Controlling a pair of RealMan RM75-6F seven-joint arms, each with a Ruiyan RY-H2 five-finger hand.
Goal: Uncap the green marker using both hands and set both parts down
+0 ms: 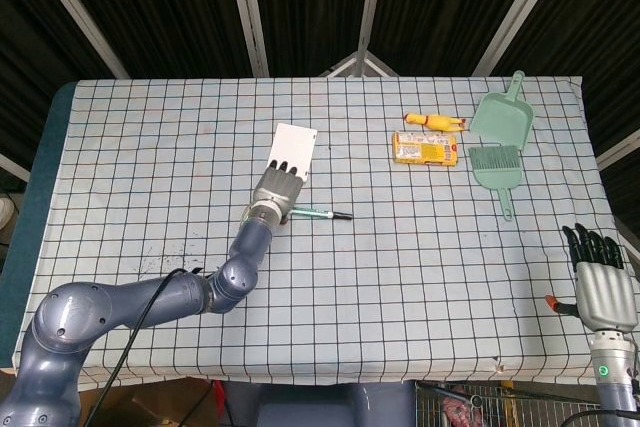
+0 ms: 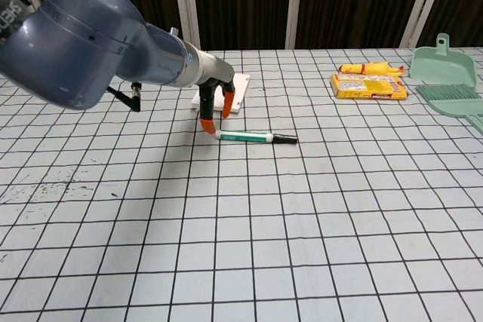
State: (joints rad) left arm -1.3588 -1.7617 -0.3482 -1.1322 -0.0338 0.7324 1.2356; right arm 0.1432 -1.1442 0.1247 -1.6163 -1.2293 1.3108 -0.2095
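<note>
Marker: slim green-and-white capped marker (image 1: pixel 318 213) lay on the checked tablecloth (image 1: pixel 420 257).
Left hand (image 1: pixel 279 187): hovered over its white end, fingers apart, empty.
Right hand (image 1: pixel 596 277): well apart, fingers released.
Risk: fingertips might roll it away.

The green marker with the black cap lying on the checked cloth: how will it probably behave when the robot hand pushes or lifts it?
The slim green marker with a black cap looks round and lies flat, so a sideways push may roll it. It seems rigid and probably light. Its smooth barrel could slip from the left robot hand above its white end.
</note>
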